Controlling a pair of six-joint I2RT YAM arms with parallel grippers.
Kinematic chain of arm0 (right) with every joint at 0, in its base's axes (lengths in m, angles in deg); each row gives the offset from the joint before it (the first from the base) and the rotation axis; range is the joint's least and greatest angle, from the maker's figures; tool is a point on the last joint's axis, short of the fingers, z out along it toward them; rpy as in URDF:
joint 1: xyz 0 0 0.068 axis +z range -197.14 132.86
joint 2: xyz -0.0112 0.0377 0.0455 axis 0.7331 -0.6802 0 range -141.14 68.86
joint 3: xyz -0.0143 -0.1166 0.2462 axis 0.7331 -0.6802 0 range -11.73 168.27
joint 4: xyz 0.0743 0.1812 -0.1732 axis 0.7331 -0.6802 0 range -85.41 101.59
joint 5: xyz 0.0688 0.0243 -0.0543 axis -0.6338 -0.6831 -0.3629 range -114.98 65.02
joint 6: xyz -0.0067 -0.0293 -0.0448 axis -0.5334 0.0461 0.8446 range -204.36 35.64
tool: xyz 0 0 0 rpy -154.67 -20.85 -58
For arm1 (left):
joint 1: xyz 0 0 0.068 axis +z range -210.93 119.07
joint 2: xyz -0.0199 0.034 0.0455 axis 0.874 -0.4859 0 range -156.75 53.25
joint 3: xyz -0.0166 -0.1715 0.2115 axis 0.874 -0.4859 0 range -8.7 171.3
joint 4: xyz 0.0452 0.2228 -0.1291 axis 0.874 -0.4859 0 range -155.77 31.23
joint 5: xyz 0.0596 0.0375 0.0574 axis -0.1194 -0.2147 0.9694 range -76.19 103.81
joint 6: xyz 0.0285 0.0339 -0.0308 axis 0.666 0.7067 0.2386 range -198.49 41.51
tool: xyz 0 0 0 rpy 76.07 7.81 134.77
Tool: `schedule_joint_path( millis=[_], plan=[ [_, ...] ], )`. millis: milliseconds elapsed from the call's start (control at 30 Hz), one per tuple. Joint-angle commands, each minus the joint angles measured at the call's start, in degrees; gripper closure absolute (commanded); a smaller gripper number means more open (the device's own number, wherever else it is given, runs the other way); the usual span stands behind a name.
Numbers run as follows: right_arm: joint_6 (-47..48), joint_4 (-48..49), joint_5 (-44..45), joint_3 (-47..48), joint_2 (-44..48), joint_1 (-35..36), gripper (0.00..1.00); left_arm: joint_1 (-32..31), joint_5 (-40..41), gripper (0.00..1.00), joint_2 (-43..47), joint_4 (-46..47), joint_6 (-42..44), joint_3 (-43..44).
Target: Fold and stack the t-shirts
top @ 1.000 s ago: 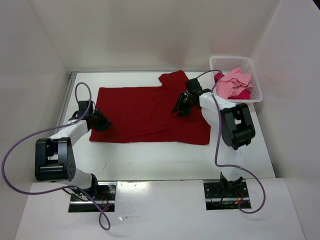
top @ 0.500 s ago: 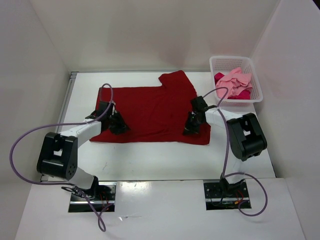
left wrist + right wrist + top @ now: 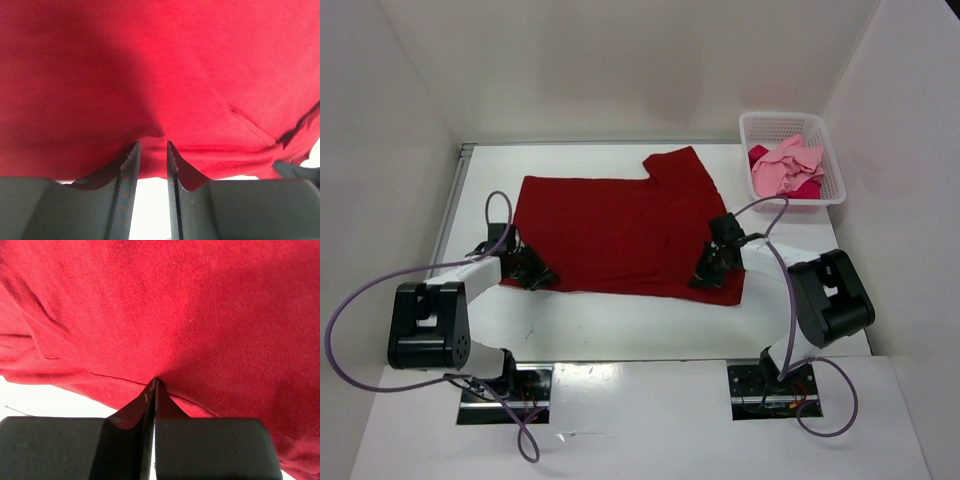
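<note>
Clearly pinched shut, the jaws of the right gripper [image 3: 155, 381] hold the near hem of the dark red t-shirt [image 3: 610, 225] at lower right of the top view. Those of the left gripper [image 3: 151, 144] stand narrowly apart at the hem, lower left, with nothing visibly clamped. The shirt lies spread across the middle of the table [image 3: 620, 325]. A lift now would likely raise one corner only, dragging the cloth askew.

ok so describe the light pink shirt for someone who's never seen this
At the white table's far right corner stands a white plastic mesh basket. The light pink cloth t-shirt lies crumpled on top inside it, paler than the bright crimson-pink cloth beneath, and unlike the dark red t-shirt spread flat on the table.
</note>
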Motion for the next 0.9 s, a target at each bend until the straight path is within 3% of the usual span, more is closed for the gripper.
schedule_joint_path(
  millis=[0, 67, 167, 200, 300, 367, 500, 600, 667, 767, 867],
  plan=[
    [-1.58, -7.48, 2.29, -3.18, 2.10, 2.20, 1.00, 3.07, 0.81, 0.65, 3.11, -6.68, 0.23, -2.91],
    [-1.59, -8.27, 1.59, -3.19, 2.71, 3.43, 1.00, 3.08, -1.21, 0.65, 4.77, -6.69, -0.47, -4.67],
    [-1.59, -10.02, 0.79, -1.01, 3.25, 3.43, 0.90, 3.08, -3.41, 0.65, 7.66, -8.09, -1.71, -5.81],
    [-0.02, -10.90, 0.79, 0.58, 3.77, 3.43, 0.81, 3.08, -4.55, 0.67, 10.20, -8.79, -0.84, -4.17],
    [3.32, -15.20, 2.90, 9.97, 3.77, 2.82, 0.71, 3.60, -2.46, 0.72, 11.46, -9.94, 1.01, 4.25],
    [4.47, -15.21, 2.90, 16.63, 1.94, 1.59, 0.67, 3.60, 0.09, 0.74, 7.26, -8.81, 2.94, 15.15],
    [7.63, -11.79, 2.20, 26.50, -4.82, 0.80, 0.98, 3.60, 9.05, 0.79, -6.94, -1.62, 3.65, 28.96],
    [9.30, -10.90, 1.67, 35.80, -11.07, 0.80, 1.00, 3.60, 12.92, 0.78, -19.06, 1.57, 3.65, 38.36],
    [10.01, -10.90, 1.67, 38.29, -13.88, 0.80, 1.00, 4.12, 15.47, 0.72, -27.51, 1.05, 4.79, 47.21],
    [11.42, -9.07, 0.54, 41.10, -15.90, -0.34, 0.94, 4.66, 19.25, 0.49, -35.17, 1.05, 5.84, 55.49],
    [12.03, -8.44, -1.05, 41.72, -18.19, -0.87, 0.93, 5.18, 20.58, 0.39, -41.61, 0.52, 7.34, 61.05]
  ],
)
